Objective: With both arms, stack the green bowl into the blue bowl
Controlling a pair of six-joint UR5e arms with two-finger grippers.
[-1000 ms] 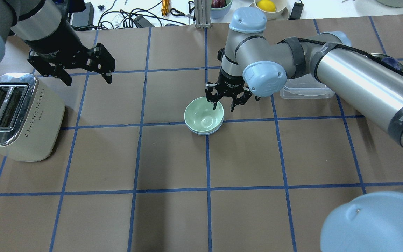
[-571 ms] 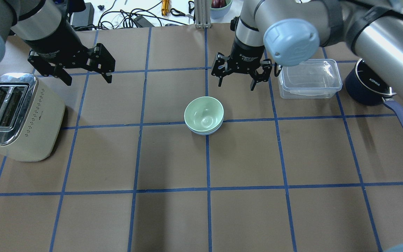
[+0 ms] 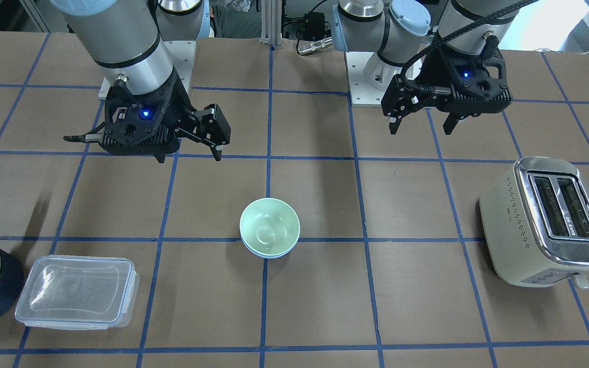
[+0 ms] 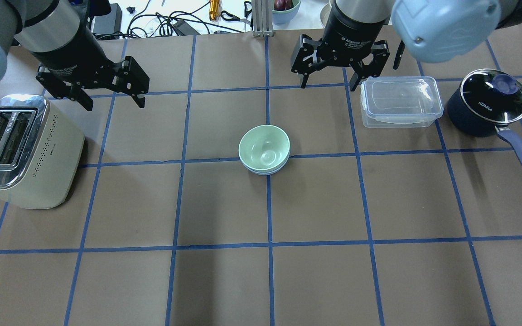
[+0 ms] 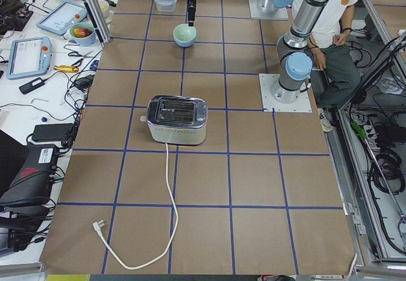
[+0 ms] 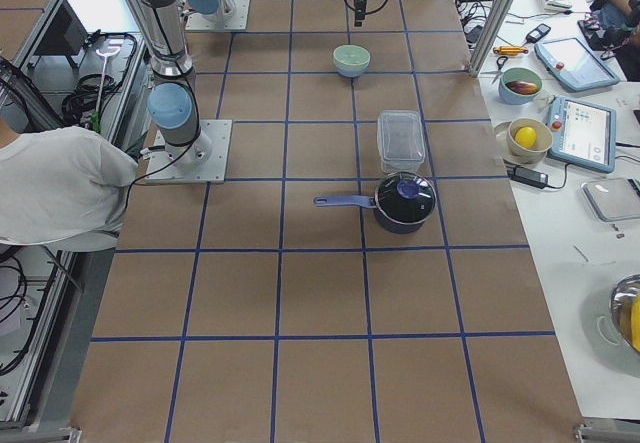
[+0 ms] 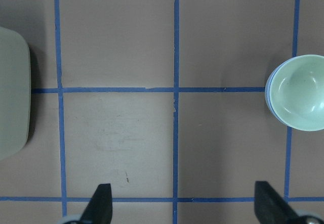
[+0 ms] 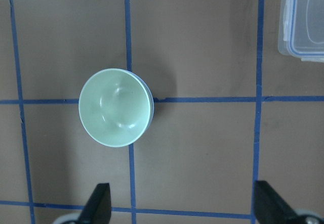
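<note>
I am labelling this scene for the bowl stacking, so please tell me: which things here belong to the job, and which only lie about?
Belong to the job: green bowl, sitting inside the blue bowl; left gripper and right gripper, both open and away from the bowls.

Just lying about: toaster; clear lidded container; dark blue saucepan.

At centre frame, the green bowl [image 3: 269, 225] is nested in the blue bowl [image 3: 268, 254]; the right gripper [image 3: 189, 156] (upper left) and left gripper [image 3: 420, 128] (upper right) are held spread.
</note>
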